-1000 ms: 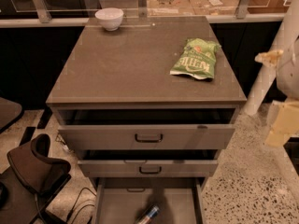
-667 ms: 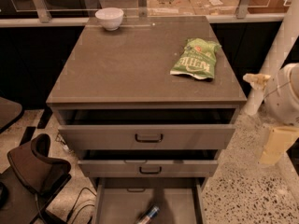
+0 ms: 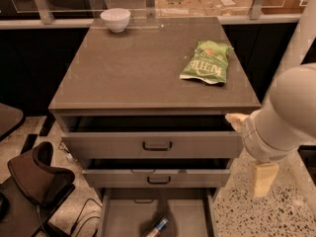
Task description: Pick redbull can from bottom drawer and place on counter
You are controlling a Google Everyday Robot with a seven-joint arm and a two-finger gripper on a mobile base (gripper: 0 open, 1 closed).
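Observation:
The redbull can (image 3: 157,227) lies on its side on the floor of the open bottom drawer (image 3: 123,216), at the bottom edge of the camera view. The counter (image 3: 133,68) is the grey-brown top of the cabinet above. My gripper (image 3: 245,154) is at the right, beside the cabinet's front right corner at the level of the top drawer, well above and right of the can. Its two cream fingers (image 3: 236,121) stand apart, open and empty. The large white arm hides part of the floor behind it.
A green snack bag (image 3: 206,63) lies on the counter's right side and a white bowl (image 3: 115,19) at its back left. The two upper drawers (image 3: 157,145) are pulled out partway. A dark chair (image 3: 34,177) stands at the lower left.
My arm and gripper have moved left and down from the right edge toward the cabinet's front right corner. The can, bag and bowl have not moved.

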